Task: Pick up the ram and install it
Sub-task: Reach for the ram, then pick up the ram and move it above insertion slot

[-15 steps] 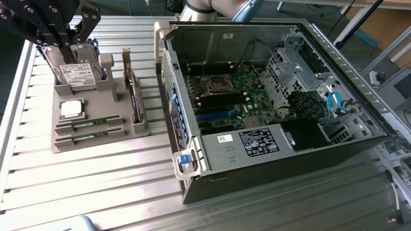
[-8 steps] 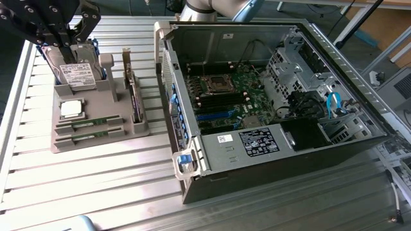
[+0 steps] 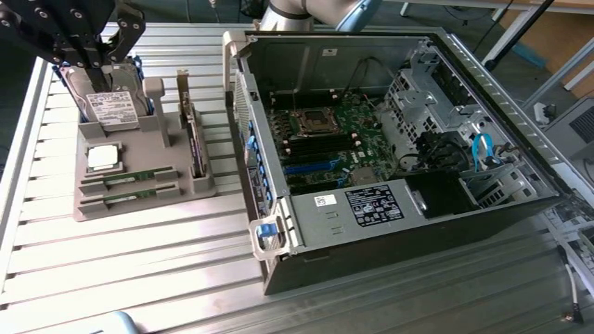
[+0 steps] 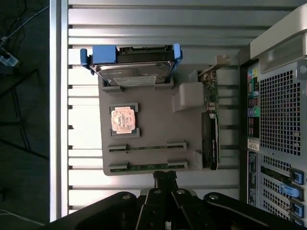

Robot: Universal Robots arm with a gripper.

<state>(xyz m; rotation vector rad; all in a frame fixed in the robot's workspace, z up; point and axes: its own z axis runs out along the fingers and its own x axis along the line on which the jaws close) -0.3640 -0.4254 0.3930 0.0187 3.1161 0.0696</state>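
Jaws pressed together and empty, my gripper [image 4: 165, 178] hangs above the grey tray [image 4: 158, 124]. Two alike sticks lie in its slots below me, parallel. The nearer ram [image 4: 146, 166] lies just ahead of my fingertips, long axis crosswise to them.

Exterior view: bright, even light from above. Ribbed metal worktop [image 3: 139, 264] shows pale glare bands along slats. Computer case [image 3: 288, 62] interior dimmer, with deep shadow around drive bays toward exterior view's right. Gripper [image 3: 90, 59] dark against bright slats. Grey tray [image 3: 139, 156] casts short, soft shadows.

Wrist view: worktop slats beside tray blown to white. Floor [image 4: 24, 120] beyond worktop edge nearly black. Gripper underexposed, near silhouette. Processor chip [image 4: 124, 119] lid glints coppery pink. Hard drive [image 4: 132, 67] top carries dull sheen.
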